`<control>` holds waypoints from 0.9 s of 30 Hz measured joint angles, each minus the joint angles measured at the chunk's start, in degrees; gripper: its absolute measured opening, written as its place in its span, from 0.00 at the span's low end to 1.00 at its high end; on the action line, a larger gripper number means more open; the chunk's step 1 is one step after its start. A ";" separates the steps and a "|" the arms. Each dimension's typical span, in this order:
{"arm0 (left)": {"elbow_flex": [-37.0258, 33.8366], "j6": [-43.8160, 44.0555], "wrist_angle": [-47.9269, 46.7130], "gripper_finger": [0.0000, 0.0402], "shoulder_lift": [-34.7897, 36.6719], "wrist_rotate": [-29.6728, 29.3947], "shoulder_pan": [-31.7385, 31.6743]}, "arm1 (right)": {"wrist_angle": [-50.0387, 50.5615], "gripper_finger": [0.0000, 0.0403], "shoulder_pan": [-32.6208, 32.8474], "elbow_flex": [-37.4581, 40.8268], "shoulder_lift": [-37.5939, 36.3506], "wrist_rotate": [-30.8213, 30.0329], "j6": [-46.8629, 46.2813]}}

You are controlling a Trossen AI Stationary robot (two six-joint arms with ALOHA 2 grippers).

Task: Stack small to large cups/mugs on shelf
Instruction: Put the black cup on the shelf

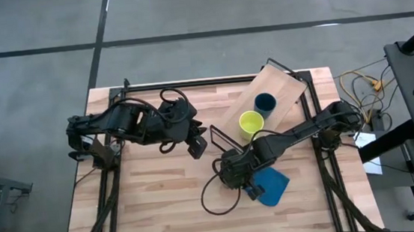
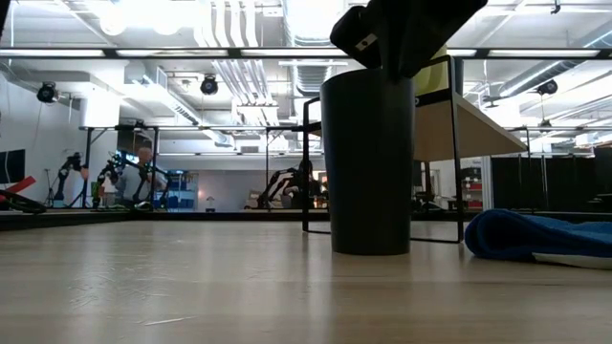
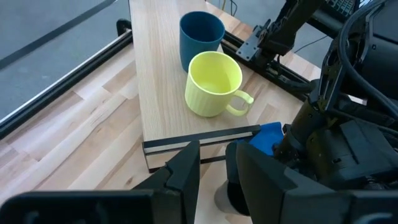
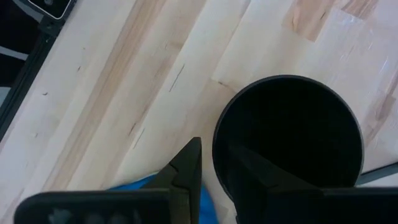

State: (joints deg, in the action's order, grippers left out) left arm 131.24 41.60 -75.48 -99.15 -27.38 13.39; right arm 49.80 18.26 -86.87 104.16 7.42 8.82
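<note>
The black cup [image 2: 368, 162] stands upright on its base on the table, near the shelf's near end. My right gripper [image 4: 214, 171] is above it, at its rim, not yet shut on the wall. The yellow mug [image 1: 250, 122] and the dark blue cup [image 1: 264, 102] stand side by side on the light-wood shelf [image 1: 286, 88], and the left wrist view shows the mug [image 3: 213, 84] and blue cup [image 3: 201, 38] too. My left gripper [image 1: 197, 143] hovers open over the table left of the shelf, touching nothing. My right gripper has the black cup's rim [image 4: 217, 146] between its fingers, one finger [image 4: 252, 177] inside the cup and the other [image 4: 186, 165] outside. The fingers come from above, pointing down. The cup stands upright with its base [image 2: 371, 248] on the table.
A flat blue pad [image 1: 271, 186] lies on the table just right of the black cup, shown in the low view as the blue pad [image 2: 535, 234]. The shelf's black frame [image 2: 311, 162] stands behind the cup. A black cable [image 1: 213, 198] loops above the table near the right gripper.
</note>
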 joint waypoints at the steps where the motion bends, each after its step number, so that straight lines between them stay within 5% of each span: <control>1: 0.00 -0.01 0.00 0.23 0.00 0.00 0.00 | -0.24 0.16 0.00 0.10 0.01 0.00 -0.01; 8: 0.00 -0.02 0.00 0.23 0.00 0.00 0.00 | -2.82 0.15 0.00 2.39 0.01 0.02 -0.54; 15: 0.00 -0.48 -0.21 0.23 0.09 -0.37 -0.02 | 1.96 0.03 0.78 2.00 -0.12 0.06 -2.29; 27: -0.09 -0.35 -1.53 0.23 0.11 -1.86 -0.15 | 12.79 0.02 4.93 -0.13 -3.96 4.94 -17.82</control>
State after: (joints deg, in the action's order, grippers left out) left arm 131.15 41.25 -77.01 -99.04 -29.23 13.23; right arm 62.59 23.19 -87.00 100.20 12.36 -9.00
